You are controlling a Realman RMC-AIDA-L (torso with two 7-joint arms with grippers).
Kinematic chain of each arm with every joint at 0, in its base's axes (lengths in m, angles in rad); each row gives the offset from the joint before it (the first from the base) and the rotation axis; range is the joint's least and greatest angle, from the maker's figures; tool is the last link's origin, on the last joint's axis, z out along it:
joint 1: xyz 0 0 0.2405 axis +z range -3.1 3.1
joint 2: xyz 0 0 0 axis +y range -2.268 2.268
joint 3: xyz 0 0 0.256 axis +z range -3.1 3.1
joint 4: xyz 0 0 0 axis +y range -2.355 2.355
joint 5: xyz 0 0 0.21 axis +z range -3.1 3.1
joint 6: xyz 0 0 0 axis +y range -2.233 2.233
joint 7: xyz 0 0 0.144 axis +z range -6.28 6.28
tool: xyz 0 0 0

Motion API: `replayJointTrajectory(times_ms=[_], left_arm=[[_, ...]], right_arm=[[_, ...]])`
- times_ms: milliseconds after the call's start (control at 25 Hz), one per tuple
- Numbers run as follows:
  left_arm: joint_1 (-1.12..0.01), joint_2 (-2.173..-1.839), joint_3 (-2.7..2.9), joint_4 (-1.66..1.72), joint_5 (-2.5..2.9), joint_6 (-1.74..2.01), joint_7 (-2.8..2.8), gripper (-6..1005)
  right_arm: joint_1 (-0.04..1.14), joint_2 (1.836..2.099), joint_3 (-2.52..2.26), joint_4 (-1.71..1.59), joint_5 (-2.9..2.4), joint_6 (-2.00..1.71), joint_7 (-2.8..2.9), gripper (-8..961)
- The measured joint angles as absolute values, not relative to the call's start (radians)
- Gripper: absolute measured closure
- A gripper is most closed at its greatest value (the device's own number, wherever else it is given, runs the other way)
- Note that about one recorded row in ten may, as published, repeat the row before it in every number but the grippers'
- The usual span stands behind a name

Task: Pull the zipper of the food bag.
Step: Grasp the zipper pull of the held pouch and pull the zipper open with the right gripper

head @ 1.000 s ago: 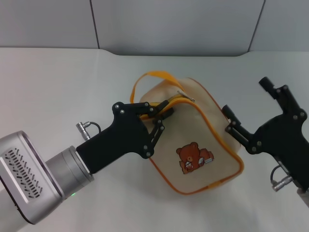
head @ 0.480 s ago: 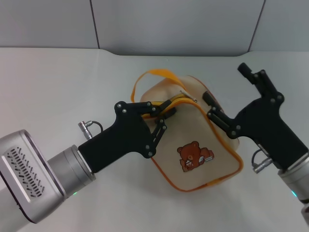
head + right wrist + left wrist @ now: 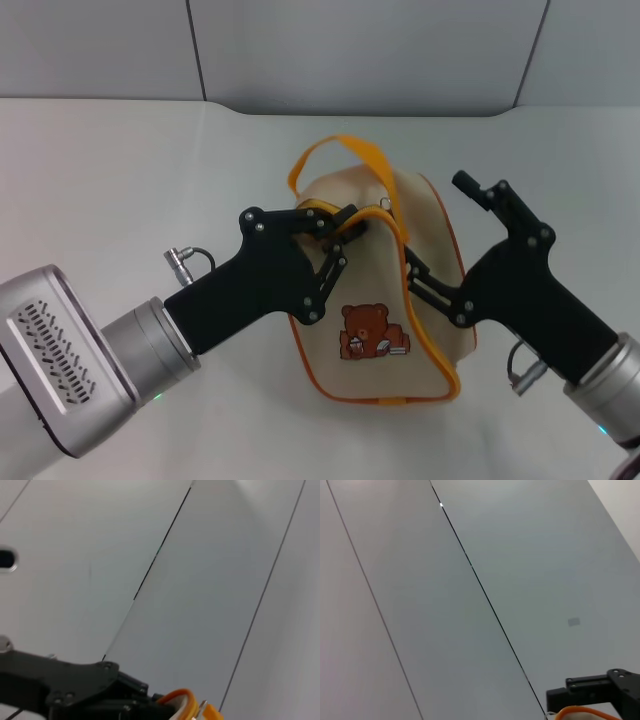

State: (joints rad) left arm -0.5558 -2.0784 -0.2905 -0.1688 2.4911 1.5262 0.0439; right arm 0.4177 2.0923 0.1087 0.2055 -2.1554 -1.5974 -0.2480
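The bag (image 3: pixel 375 335) is a small boxy beige canvas pouch with orange piping, standing on the table with its brown bear print facing the camera. Its orange loop handle (image 3: pixel 345 150) arches over the far end. The zipper (image 3: pixel 375 212) runs along the orange-trimmed top edge, a small silver pull tab showing near the top.

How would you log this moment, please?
left gripper: shut on food bag edge | right gripper: at zipper

Left tool (image 3: pixel 345 222) and right tool (image 3: pixel 400 262) reach inward from opposite sides, fingertips close together
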Motion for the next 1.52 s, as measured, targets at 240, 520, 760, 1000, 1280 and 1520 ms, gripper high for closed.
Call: replayJointTrajectory(times_ms=[240, 520, 760, 1000, 1280, 1520], left_arm=[[-0.559, -2.078, -0.296, -0.169, 2.488, 1.521, 0.041, 932], [-0.560, -2.077, -0.299, -0.170, 2.494, 1.519, 0.040, 932], [-0.563, -2.079, -0.297, -0.172, 2.494, 1.517, 0.042, 933], [-0.562, -2.078, -0.295, -0.173, 2.494, 1.517, 0.043, 933], [-0.563, -2.079, -0.301, -0.171, 2.494, 1.517, 0.043, 932], [-0.567, -2.078, -0.303, -0.169, 2.489, 1.517, 0.041, 932]], right_arm=[[0.384, 2.092, 0.106, 0.199, -2.165, -1.604, -0.262, 121], [0.348, 2.092, 0.204, 0.232, -2.147, -1.669, -0.263, 120], [0.401, 2.092, 0.225, 0.245, -2.147, -1.655, -0.263, 120], [0.447, 2.092, 0.217, 0.253, -2.152, -1.593, -0.263, 119], [0.421, 2.092, 0.183, 0.228, -2.179, -1.586, -0.263, 119], [0.373, 2.092, 0.171, 0.199, -2.204, -1.631, -0.263, 120]])
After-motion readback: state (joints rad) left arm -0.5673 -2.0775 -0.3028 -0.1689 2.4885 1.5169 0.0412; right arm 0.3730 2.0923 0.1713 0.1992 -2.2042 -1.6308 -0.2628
